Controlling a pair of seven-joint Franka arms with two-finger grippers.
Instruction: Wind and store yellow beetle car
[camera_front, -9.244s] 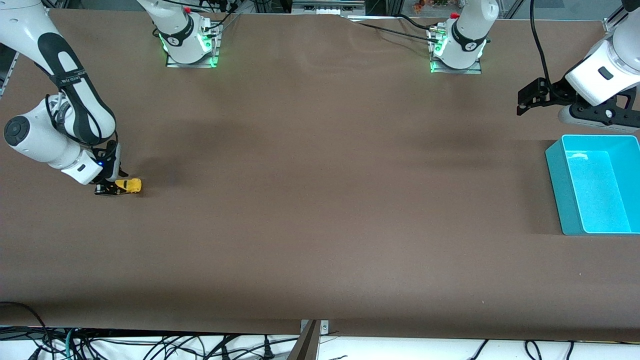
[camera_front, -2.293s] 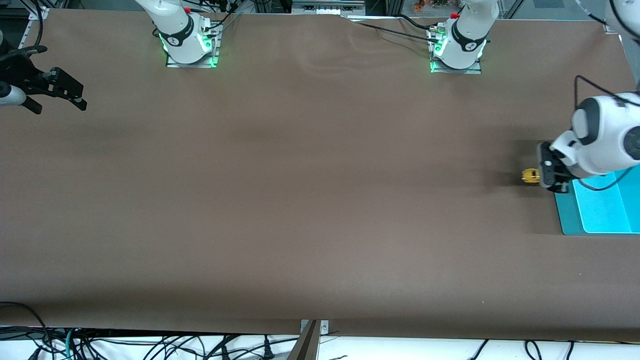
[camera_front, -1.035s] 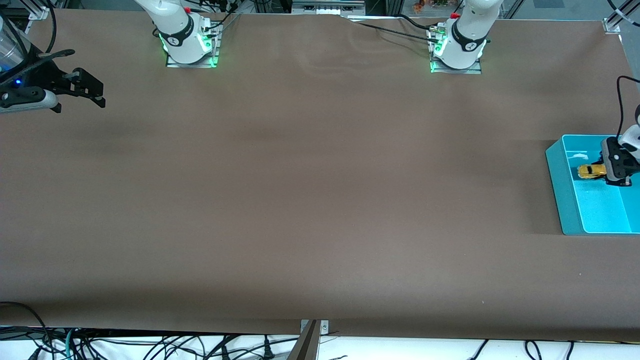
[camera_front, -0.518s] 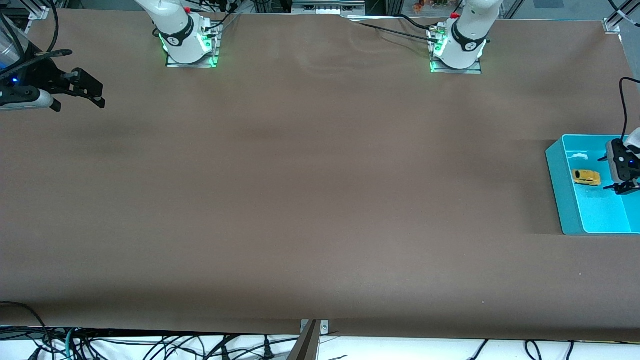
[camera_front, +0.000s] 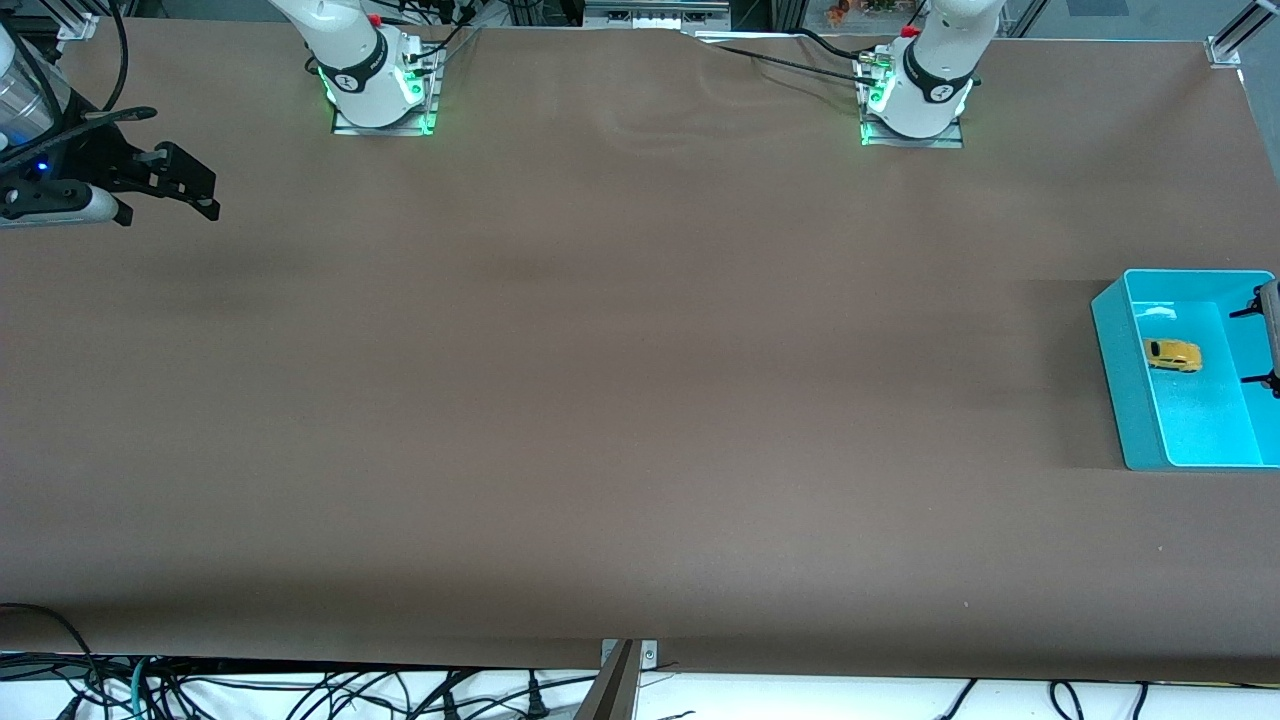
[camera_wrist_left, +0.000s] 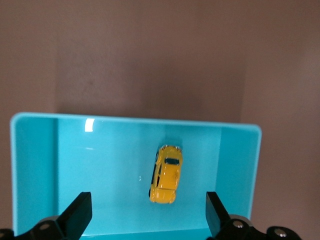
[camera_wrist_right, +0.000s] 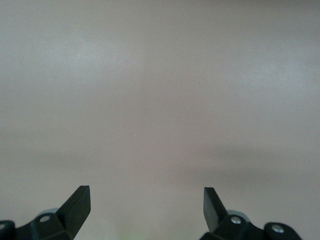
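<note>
The yellow beetle car (camera_front: 1173, 354) lies on the floor of the teal bin (camera_front: 1118, 380) at the left arm's end of the table. It also shows in the left wrist view (camera_wrist_left: 166, 174), inside the bin (camera_wrist_left: 35, 170). My left gripper (camera_front: 1258, 346) is open and empty above the bin, at the edge of the front view; in its wrist view (camera_wrist_left: 148, 210) the car lies apart from its fingers. My right gripper (camera_front: 205, 194) is open and empty, held up over the table at the right arm's end; its wrist view (camera_wrist_right: 147, 200) shows only bare table.
The brown table (camera_front: 620, 380) carries only the bin. Both arm bases (camera_front: 378, 80) (camera_front: 915, 90) stand along the edge farthest from the front camera. Cables hang below the nearest edge (camera_front: 300, 690).
The left gripper let go of the car into the bin, then rose and drew back toward the view's edge. The car now lies still. The right gripper opened, rose high and moved aside.
</note>
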